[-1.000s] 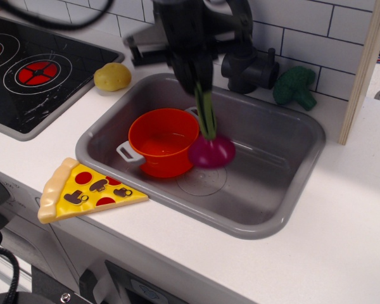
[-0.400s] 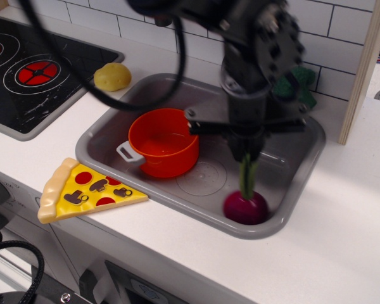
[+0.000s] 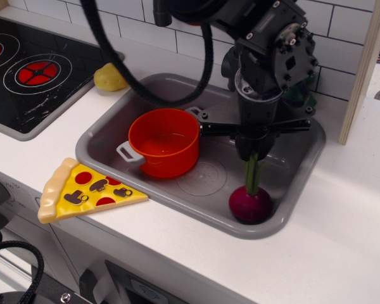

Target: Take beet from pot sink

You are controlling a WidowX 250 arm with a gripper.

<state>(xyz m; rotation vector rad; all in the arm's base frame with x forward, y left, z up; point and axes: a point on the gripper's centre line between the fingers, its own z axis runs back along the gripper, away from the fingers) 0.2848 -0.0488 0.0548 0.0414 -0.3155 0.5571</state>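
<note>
A white worktop (image 3: 342, 209) runs across the scene under even, bright light. Behind it stands a wall of white tiles (image 3: 342, 31) with grey grout. A black hob (image 3: 31, 69) with red ring burners is set into the worktop at the left. At the right edge a pale wooden panel (image 3: 367, 63) rises upright. Below the front edge, grey cabinet fronts (image 3: 63, 266) show.
</note>
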